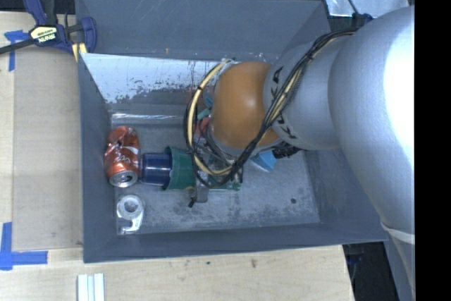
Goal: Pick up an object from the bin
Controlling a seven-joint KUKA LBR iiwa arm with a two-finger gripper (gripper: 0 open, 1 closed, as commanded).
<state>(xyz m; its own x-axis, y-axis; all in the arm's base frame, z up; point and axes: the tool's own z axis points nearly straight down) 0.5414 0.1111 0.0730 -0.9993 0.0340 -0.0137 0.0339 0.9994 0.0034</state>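
Note:
My gripper (199,194) reaches down into the middle of the bin, below the orange cover on the wrist, with its tip close to the bin floor. Its body stands right against a green and dark blue cup-like thing (168,168) lying on its side just to the left. A crushed red drinks can (121,155) lies left of that, touching its blue end. I see nothing held by the gripper.
A small silver-white metal piece (130,212) lies in the bin's front left corner. A light blue thing (265,161) peeks out under the arm on the right. The arm and its cables cover the bin's right half.

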